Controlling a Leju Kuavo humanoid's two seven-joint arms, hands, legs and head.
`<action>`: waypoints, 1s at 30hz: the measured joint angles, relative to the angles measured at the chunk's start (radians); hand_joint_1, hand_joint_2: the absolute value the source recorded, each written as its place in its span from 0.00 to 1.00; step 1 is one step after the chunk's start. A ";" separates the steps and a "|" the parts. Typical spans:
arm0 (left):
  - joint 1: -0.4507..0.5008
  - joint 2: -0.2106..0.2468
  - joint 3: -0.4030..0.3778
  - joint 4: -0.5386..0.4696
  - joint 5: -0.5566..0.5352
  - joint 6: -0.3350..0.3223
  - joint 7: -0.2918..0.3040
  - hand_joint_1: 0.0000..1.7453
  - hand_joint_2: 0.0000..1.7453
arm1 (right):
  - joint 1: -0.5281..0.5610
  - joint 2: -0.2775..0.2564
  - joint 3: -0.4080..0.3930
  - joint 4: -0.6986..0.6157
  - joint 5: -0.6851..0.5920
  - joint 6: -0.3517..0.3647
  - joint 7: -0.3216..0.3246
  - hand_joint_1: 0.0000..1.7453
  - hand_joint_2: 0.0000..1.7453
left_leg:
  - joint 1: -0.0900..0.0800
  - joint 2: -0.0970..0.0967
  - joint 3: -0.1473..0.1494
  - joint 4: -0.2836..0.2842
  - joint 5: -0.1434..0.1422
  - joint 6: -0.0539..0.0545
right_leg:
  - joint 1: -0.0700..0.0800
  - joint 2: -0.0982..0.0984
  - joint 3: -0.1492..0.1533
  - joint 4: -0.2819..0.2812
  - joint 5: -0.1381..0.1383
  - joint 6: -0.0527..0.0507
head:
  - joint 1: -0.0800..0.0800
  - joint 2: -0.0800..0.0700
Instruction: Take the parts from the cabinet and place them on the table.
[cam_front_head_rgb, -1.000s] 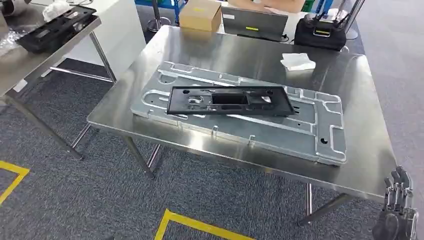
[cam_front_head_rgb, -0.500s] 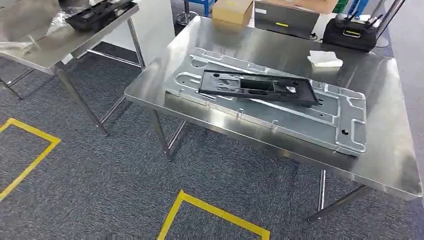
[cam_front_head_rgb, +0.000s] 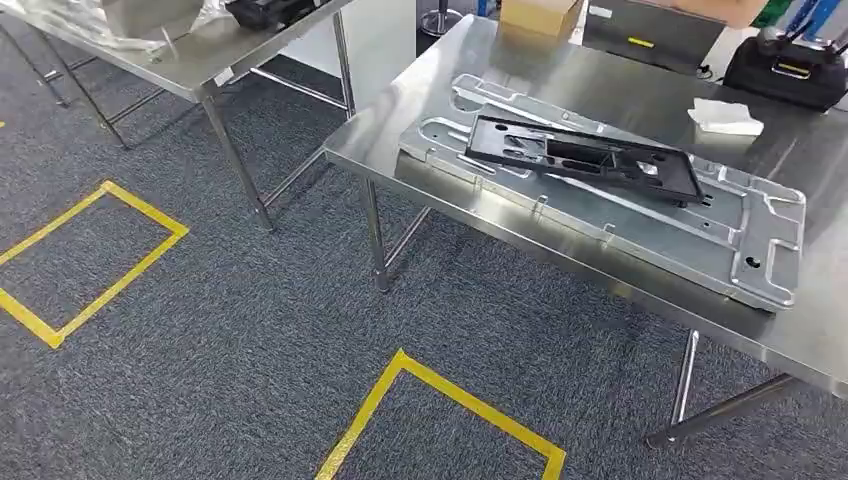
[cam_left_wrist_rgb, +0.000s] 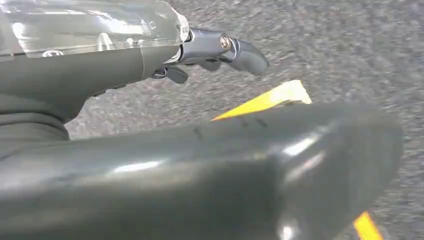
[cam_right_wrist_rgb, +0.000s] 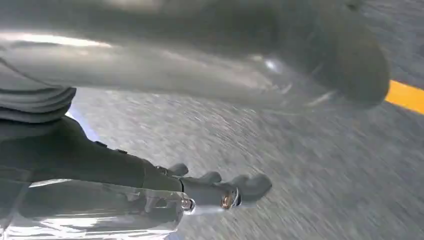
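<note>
A long black plastic part lies flat on a large silver metal plate. Both rest on the steel table at the upper right of the head view. My left hand hangs over the grey carpet with its fingers stretched out and nothing in it. My right hand hangs the same way, fingers apart and holding nothing. Both hands are well away from the table and the parts.
A second steel table stands at the upper left with a black tray on it. On the main table's far side are a cardboard box, a white cloth and a black case. Yellow tape marks the carpet.
The camera has swung left, so the table and its parts have slid toward the right of the picture. The parts keep their place on the table.
</note>
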 joint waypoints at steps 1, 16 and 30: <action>0.001 -0.001 0.001 0.000 -0.001 0.003 0.000 0.00 0.00 | -0.002 0.008 0.006 0.008 0.004 0.014 0.009 0.00 0.00 | 0.003 0.018 -0.008 0.013 -0.013 0.002 | -0.011 -0.018 -0.008 -0.007 0.019 -0.002 | 0.001 0.000; 0.000 -0.014 -0.002 0.000 -0.048 0.026 0.037 0.00 0.00 | -0.005 0.021 0.148 0.028 0.163 0.250 0.031 0.00 0.00 | 0.044 0.147 0.206 -0.010 -0.212 -0.004 | -0.037 -0.170 -0.148 0.043 0.115 0.073 | 0.000 0.000; -0.001 -0.031 -0.054 0.000 -0.133 0.011 0.118 0.00 0.00 | 0.015 0.020 0.177 0.036 0.150 0.252 0.124 0.00 0.00 | 0.021 0.004 0.133 -0.004 -0.151 0.000 | -0.004 0.026 -0.079 0.021 0.053 0.013 | 0.000 0.000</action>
